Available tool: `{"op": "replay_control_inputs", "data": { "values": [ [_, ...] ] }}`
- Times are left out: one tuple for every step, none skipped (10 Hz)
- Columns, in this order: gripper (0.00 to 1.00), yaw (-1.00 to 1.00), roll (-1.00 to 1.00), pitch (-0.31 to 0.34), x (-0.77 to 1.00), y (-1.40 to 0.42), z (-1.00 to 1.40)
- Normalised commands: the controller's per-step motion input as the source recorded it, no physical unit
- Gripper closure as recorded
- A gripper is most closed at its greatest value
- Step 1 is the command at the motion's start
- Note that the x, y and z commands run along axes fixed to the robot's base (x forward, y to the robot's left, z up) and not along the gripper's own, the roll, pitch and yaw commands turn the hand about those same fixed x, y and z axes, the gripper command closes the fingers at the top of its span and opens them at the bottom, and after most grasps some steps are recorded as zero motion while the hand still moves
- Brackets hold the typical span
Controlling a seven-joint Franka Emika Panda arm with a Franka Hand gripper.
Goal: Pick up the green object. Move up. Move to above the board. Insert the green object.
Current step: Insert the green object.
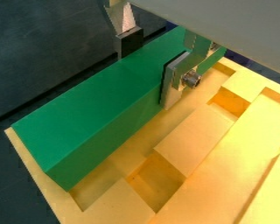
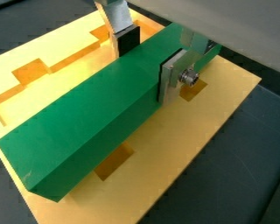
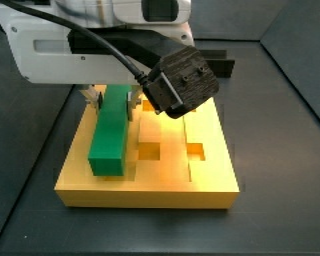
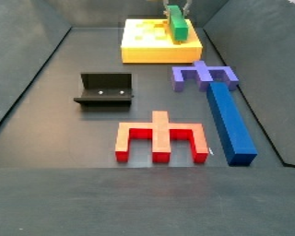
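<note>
The gripper (image 2: 146, 54), its jaws clamped across the green bar (image 2: 90, 121), holds it lengthwise along one edge of the board (image 2: 219, 96), apparently lining it up with a groove for insertion.

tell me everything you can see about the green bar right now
The green object is a long, straight, plain rectangular bar, matte and smooth like painted plastic or wood. It lies lengthwise along one side of the yellow-orange board, held just above it. The gripper is shut on it near its middle, its silver fingers pressing both long faces. Both side views show it upright on edge, level.
</note>
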Motion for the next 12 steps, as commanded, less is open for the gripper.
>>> {"op": "replay_control_inputs", "data": {
  "values": [
    [1.0, 0.0, 0.12, 0.097, 0.2, 0.0, -0.37],
    [1.0, 0.0, 0.09, 0.063, 0.13, 0.0, -0.34],
    [1.0, 0.0, 0.08, 0.043, 0.1, 0.0, -0.3],
    [1.0, 0.0, 0.09, 0.074, 0.17, 0.0, -0.27],
    [1.0, 0.0, 0.09, 0.079, 0.18, 0.0, -0.29],
    [1.0, 0.0, 0.08, 0.09, 0.25, 0.0, -0.27],
    [1.0, 0.0, 0.07, 0.084, 0.23, 0.0, -0.24],
    [1.0, 0.0, 0.08, 0.093, 0.25, -0.03, -0.19],
    [1.0, 0.0, 0.1, 0.059, 0.17, -0.06, -0.21],
    [1.0, 0.0, 0.09, 0.043, 0.16, -0.05, -0.25],
    [1.0, -0.07, 0.07, 0.0, 0.13, -0.07, -0.27],
    [1.0, -0.1, 0.01, 0.0, 0.14, -0.05, -0.34]
  ]
}}
